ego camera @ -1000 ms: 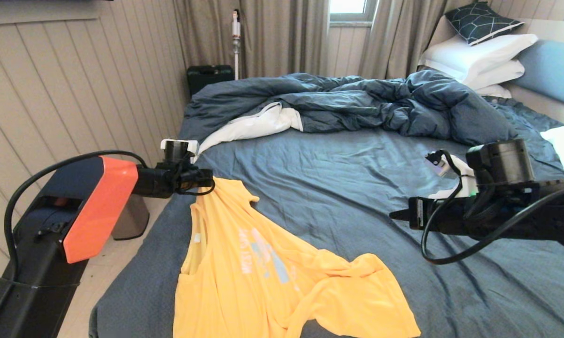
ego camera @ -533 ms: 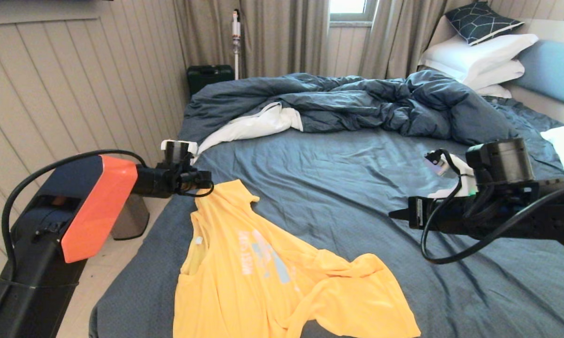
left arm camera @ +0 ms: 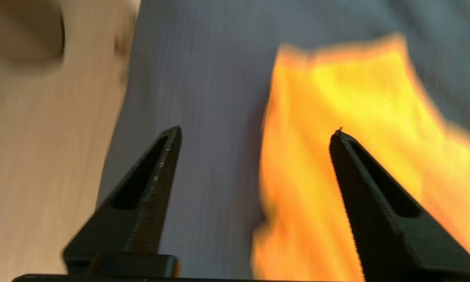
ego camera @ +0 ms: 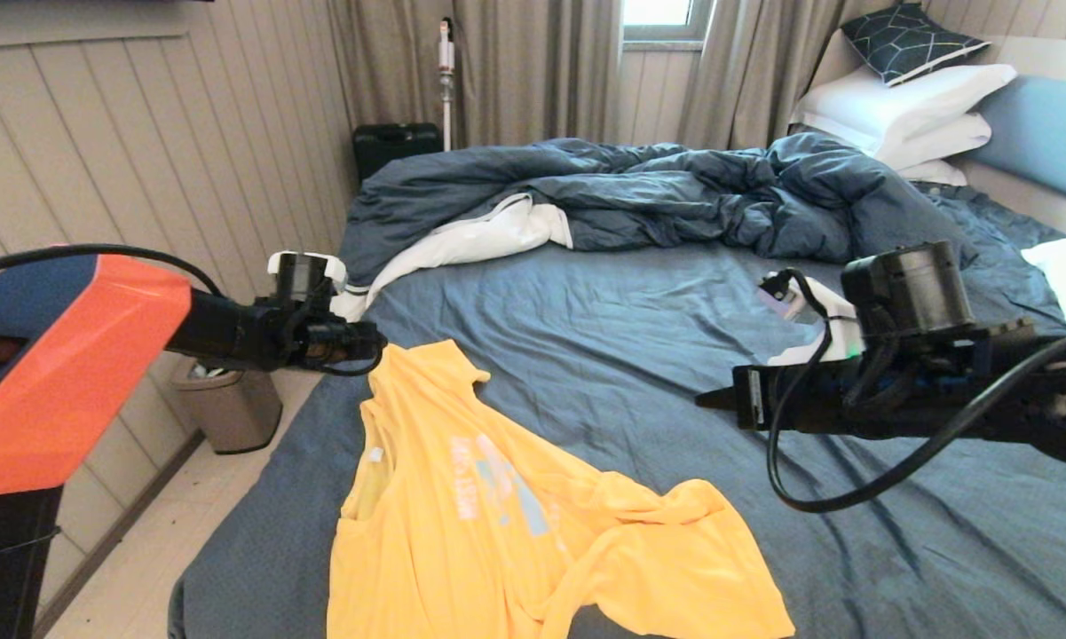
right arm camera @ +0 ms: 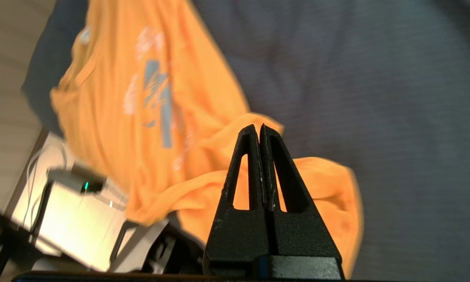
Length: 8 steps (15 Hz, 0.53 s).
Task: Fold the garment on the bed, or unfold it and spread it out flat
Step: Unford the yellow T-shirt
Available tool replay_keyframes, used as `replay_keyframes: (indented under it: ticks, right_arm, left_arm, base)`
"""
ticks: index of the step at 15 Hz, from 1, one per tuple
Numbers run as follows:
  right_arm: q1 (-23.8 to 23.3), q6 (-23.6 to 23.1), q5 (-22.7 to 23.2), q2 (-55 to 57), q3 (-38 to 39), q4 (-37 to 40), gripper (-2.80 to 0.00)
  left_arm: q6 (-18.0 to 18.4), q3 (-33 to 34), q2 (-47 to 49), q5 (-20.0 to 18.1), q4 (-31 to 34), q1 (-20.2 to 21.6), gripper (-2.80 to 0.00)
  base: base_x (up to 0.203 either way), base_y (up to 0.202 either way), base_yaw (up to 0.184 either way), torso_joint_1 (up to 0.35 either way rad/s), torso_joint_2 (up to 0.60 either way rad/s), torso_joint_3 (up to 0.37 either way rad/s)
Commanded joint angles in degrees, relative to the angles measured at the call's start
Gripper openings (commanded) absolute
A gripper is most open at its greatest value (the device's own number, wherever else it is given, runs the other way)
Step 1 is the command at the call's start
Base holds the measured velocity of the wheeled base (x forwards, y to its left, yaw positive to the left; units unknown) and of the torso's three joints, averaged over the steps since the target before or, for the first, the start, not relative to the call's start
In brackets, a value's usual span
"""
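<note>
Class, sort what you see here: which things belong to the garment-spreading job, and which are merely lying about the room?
Belonging to the job:
- yellow T-shirt, rumpled
- bed
- left gripper, open beside the shirt's far corner
- right gripper, shut above the sheet

Just lying about:
- dark-blue duvet
- white pillows
- patterned cushion
- bin
- black case

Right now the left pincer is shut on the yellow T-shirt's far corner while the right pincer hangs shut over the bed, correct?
Not quite. The left wrist view shows the left pincer open, holding nothing, the yellow T-shirt lying below. The right pincer does hang shut over the bed.
</note>
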Motion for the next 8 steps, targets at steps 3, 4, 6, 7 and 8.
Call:
replay_keyframes:
  ticks: [3,4,6,7,8]
  right_arm:
    - [6.65,-0.24,-0.39,6.59,-6.18,5.14,-2.80]
    - [7.63,-0.78,-0.49,8.22,-8.37,8.45,0.00]
    - [9.33,-2.46,-1.49,11.48,-13.50,14.41,0.00]
    - [9.77,-3.05,-2.35,12.80,-15.83,16.10,0.00]
    - [10.83,-3.68,-2.75,13.70,-17.26,18.02,0.00]
  left_arm:
    - [-4.38,21.97,-15.34,-0.17,-2.17,0.18,0.00]
    - [-6.33,27.72,-17.83,-0.13,-4.63,0.19,0.00]
    - [-8.95,37.12,-21.74,0.04,-12.27,0.21,0.00]
    - [-9.79,39.55,-22.97,0.11,-16.58,0.04,0.00]
    - [-10.13,40.09,-23.06,-0.32,-17.41,-0.31,0.00]
  base:
    - [0.000,0.000,0.000,0.000,0.00,0.000]
    - [0.000,0.000,0.000,0.000,0.00,0.000]
    - [0.000,0.000,0.000,0.000,0.00,0.000]
    - [0.000,0.000,0.000,0.000,0.00,0.000]
    - [0.000,0.000,0.000,0.000,0.00,0.000]
